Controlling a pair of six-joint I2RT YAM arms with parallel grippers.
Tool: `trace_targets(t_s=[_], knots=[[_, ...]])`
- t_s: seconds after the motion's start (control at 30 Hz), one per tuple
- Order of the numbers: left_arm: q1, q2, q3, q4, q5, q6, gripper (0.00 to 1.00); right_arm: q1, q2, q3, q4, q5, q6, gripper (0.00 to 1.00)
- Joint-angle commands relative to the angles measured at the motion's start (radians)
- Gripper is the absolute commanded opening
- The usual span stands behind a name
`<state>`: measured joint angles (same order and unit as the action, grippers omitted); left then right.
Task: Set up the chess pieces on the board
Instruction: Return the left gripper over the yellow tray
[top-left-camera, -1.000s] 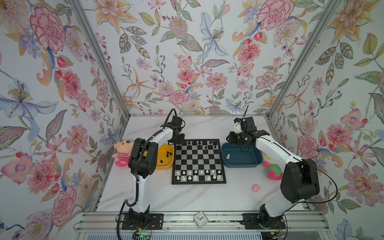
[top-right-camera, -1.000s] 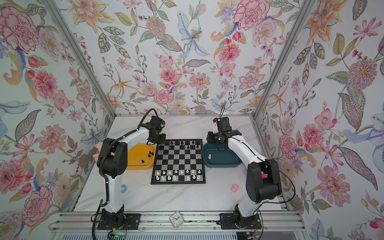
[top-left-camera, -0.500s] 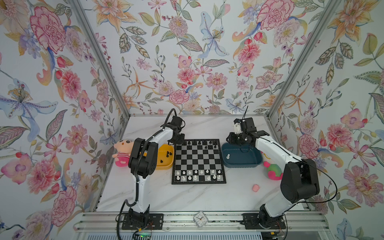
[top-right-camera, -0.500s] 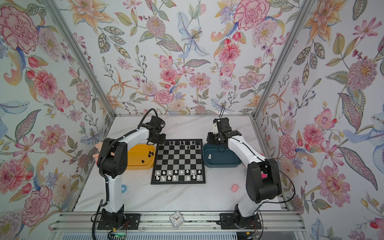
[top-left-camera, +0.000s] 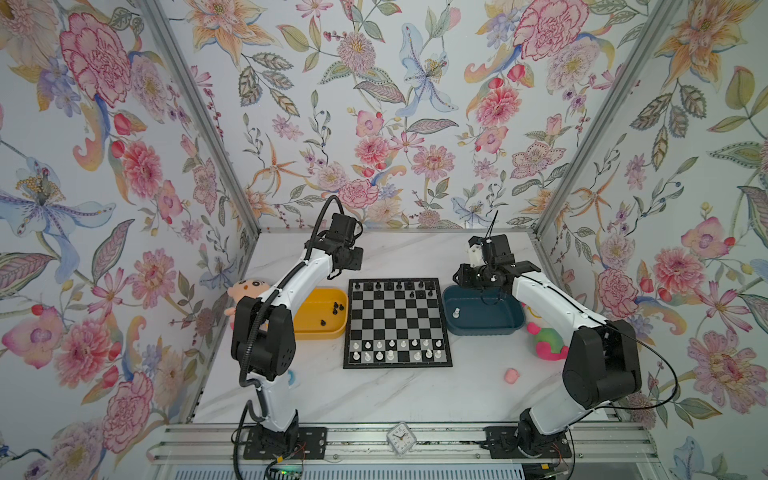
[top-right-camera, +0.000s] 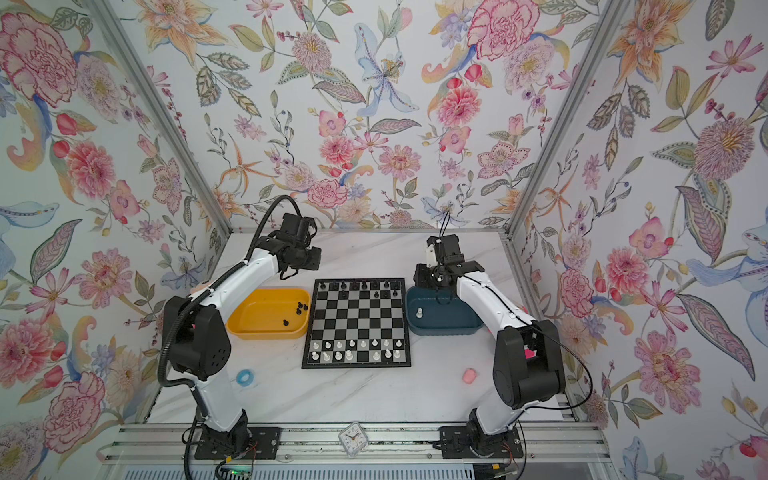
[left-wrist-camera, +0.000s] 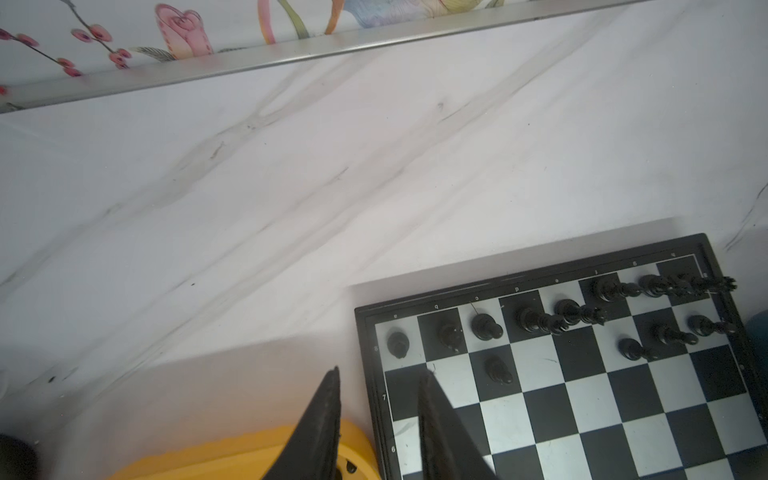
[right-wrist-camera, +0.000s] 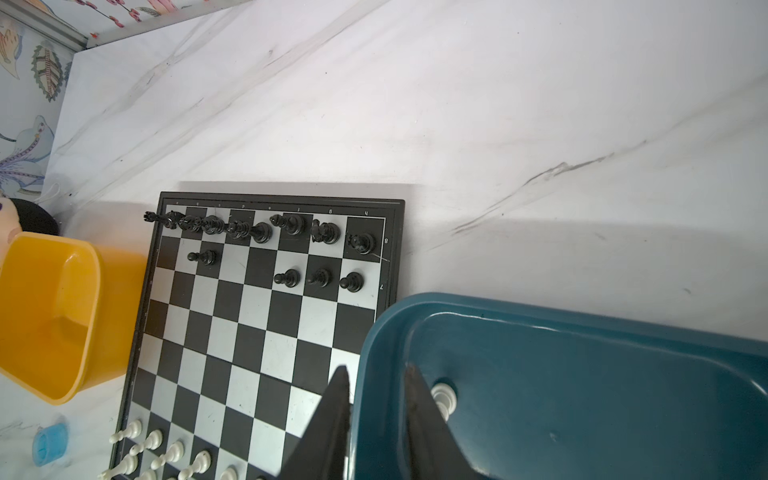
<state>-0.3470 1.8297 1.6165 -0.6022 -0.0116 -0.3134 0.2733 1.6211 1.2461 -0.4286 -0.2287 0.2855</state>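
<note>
The board (top-left-camera: 398, 322) lies at the table's middle. Several black chess pieces (top-left-camera: 388, 286) fill its far row, with a few pawns in front of them. Several white chess pieces (top-left-camera: 395, 349) stand in its two near rows. My left gripper (left-wrist-camera: 380, 370) hangs open and holds nothing, over the board's far left corner beside the yellow tray (top-left-camera: 316, 328), where four black pieces (top-left-camera: 337, 307) lie. My right gripper (right-wrist-camera: 376, 367) is open and holds nothing, well above the dark blue tray's (right-wrist-camera: 582, 374) rim. One white pawn (right-wrist-camera: 444, 397) stands in that tray.
A plush doll (top-left-camera: 245, 289) lies left of the yellow tray. A green and pink plush (top-left-camera: 548, 343) sits right of the blue tray. A small pink thing (top-left-camera: 512, 375), a blue ring (top-right-camera: 244, 377) and a little clock (top-left-camera: 400, 434) lie near the front.
The left gripper's jaws have spread a little. It has risen, while the right arm stands where it was.
</note>
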Motion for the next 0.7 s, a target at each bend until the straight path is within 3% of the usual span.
trace_targets(t_s=[0.0,0.33,0.67], knots=[[0.015,-0.092,-0.065,-0.062,-0.091,0.005,0.35,-0.006,-0.029,-0.012,0.001,-0.003,0.006,0.26],[0.123,-0.296,-0.397,-0.001,-0.062,-0.031,0.34,-0.006,-0.034,-0.007,-0.011,0.003,0.002,0.25],[0.128,-0.276,-0.531,0.07,0.041,-0.049,0.34,-0.004,-0.035,-0.007,-0.024,0.016,0.004,0.25]])
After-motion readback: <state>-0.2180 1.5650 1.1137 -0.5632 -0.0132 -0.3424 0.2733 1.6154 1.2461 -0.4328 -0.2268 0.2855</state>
